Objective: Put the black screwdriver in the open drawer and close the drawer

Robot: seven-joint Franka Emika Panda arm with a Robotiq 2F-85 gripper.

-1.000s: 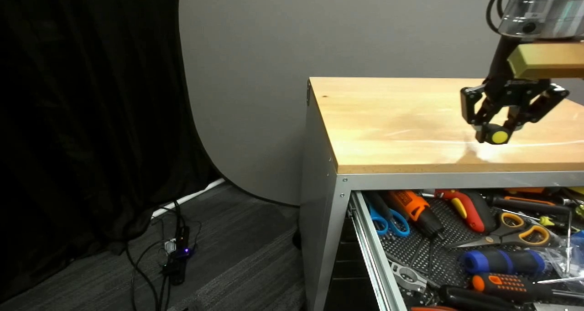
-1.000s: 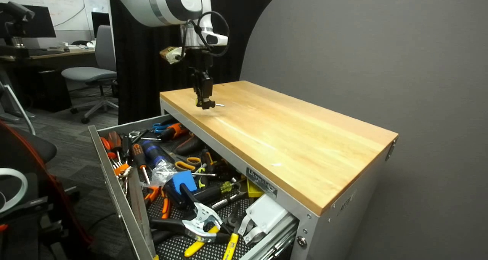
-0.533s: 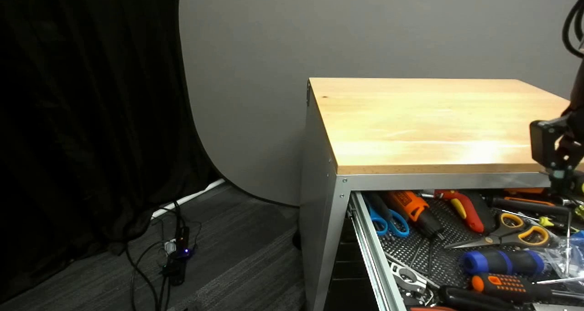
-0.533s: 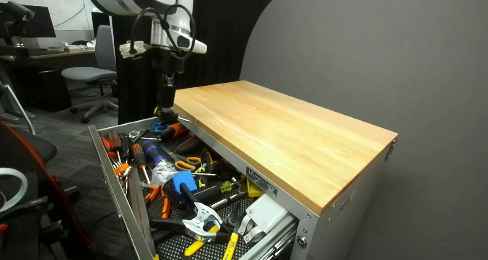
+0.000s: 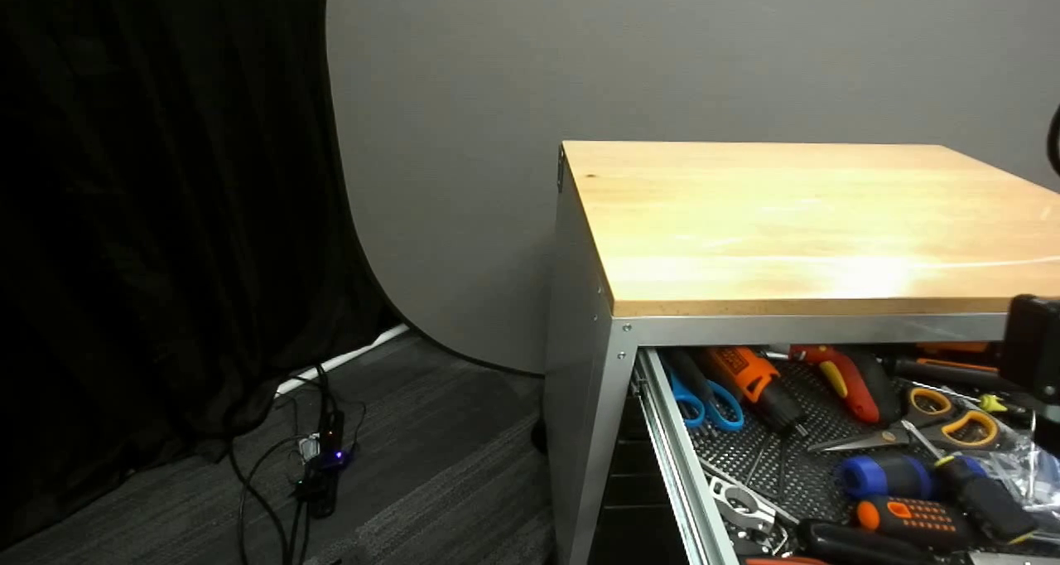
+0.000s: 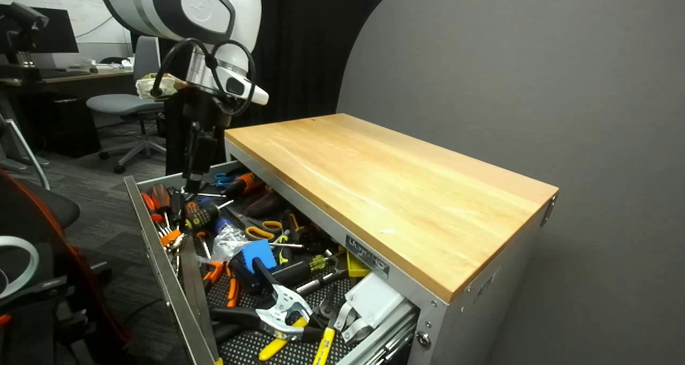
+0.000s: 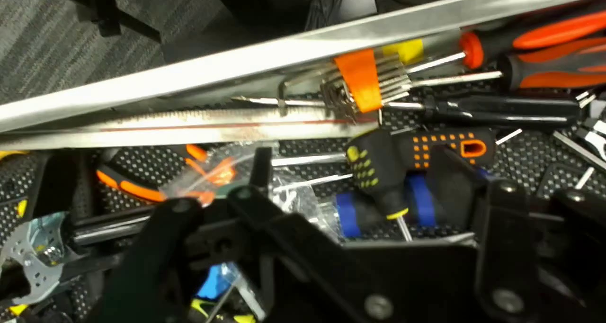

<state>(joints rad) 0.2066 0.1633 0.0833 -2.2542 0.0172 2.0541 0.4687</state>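
Observation:
The black screwdriver [image 7: 376, 171], with yellow dots and a short shaft, lies inside the open drawer [image 6: 163, 287], across a blue-banded handle and an orange-dotted screwdriver. It shows in both exterior views [image 5: 990, 499] [image 6: 200, 215]. In the wrist view my gripper [image 7: 357, 164] has its fingers spread wide, with a gap on both sides of the screwdriver. In an exterior view the gripper [image 6: 191, 185] is just above it, tilted, near the drawer's front rail. In an exterior view only part of the gripper shows at the right edge. The drawer is pulled out of the grey cabinet.
The drawer holds many tools: blue scissors [image 5: 704, 403], yellow-handled scissors [image 5: 919, 432], a blue-banded handle [image 5: 882, 475], an orange-dotted screwdriver [image 5: 911, 522] and a metal clamp [image 6: 283, 309]. The wooden cabinet top [image 6: 396, 194] overhangs the drawer's back. The drawer's front rail passes close to the gripper.
The gripper has moved from above the wooden top out over the drawer and down, carrying the screwdriver. It has opened, and the screwdriver is now among the tools in the drawer.

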